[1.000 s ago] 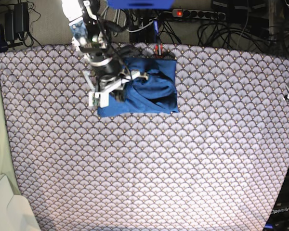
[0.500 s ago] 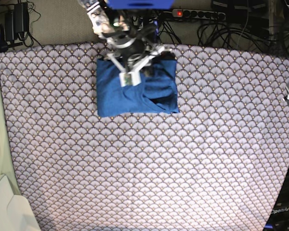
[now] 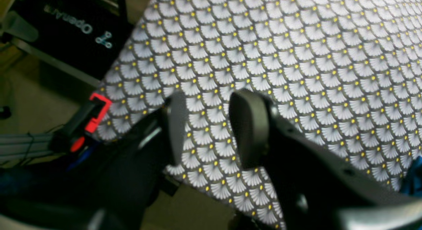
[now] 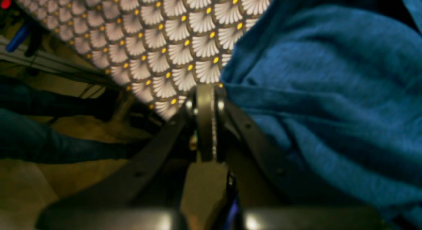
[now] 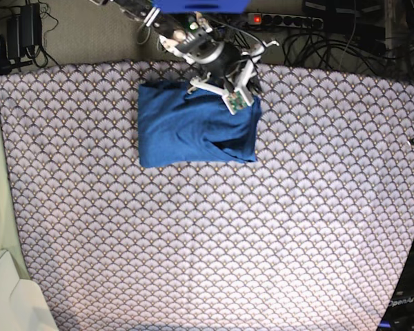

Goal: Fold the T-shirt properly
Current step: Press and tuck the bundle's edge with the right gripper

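Look first at your right wrist view: the right gripper (image 4: 205, 101) has its jaws pressed together with nothing between them, and the T-shirt (image 4: 329, 91) fills everything to the right of the closed tips, its edge touching or just beside them. To the left of the tips lies bare scallop-patterned table cloth (image 4: 171, 42), running out to the table edge.

The base view gives you what that close shot cannot: the whole T-shirt (image 5: 193, 127) as a compact, roughly rectangular blue bundle on the table cloth (image 5: 228, 241) near the far edge, with the right gripper (image 5: 243, 88) over its far corner. Its left and near edges look straight; a diagonal fold line crosses the upper layer, and the surface is softly rumpled rather than flat.

Your left wrist view shows the left gripper (image 3: 211, 131) with its jaws partly apart and holding nothing, only table cloth (image 3: 313, 58) visible through the gap. A sliver of blue at that frame's right edge may be the shirt; you cannot tell.
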`<action>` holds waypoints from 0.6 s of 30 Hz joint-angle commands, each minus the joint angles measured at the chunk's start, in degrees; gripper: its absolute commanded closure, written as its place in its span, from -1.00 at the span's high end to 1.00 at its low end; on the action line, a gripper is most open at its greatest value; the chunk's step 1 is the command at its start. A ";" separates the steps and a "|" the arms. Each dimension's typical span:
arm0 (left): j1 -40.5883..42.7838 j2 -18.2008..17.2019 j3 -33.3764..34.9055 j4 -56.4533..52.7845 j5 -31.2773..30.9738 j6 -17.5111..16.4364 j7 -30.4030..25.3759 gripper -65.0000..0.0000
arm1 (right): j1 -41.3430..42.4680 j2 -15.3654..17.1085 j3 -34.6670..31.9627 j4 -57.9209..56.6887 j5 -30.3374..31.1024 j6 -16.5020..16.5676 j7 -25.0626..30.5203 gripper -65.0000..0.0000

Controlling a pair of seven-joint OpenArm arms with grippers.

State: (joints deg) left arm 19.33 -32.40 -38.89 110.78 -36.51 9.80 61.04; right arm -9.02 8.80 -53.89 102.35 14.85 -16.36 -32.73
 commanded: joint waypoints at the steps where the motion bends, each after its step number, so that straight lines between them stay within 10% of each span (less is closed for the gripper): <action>1: -0.21 -1.22 -0.53 0.82 0.07 0.09 -0.86 -0.22 | -0.08 0.57 1.01 2.75 -0.21 0.05 1.92 -1.00; 5: 0.23 -1.22 -0.71 0.73 0.07 0.09 -0.86 -0.22 | -0.70 2.15 4.97 7.76 -0.21 -4.70 2.18 -1.00; 18: 3.13 -0.78 -0.80 1.17 -0.02 0.09 -0.86 -0.21 | 10.91 -1.46 6.81 -3.14 0.23 -0.39 2.18 -1.00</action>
State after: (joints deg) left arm 22.68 -32.08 -38.94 110.96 -36.56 9.82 61.10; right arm 1.34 7.70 -47.24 98.19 15.49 -16.73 -31.92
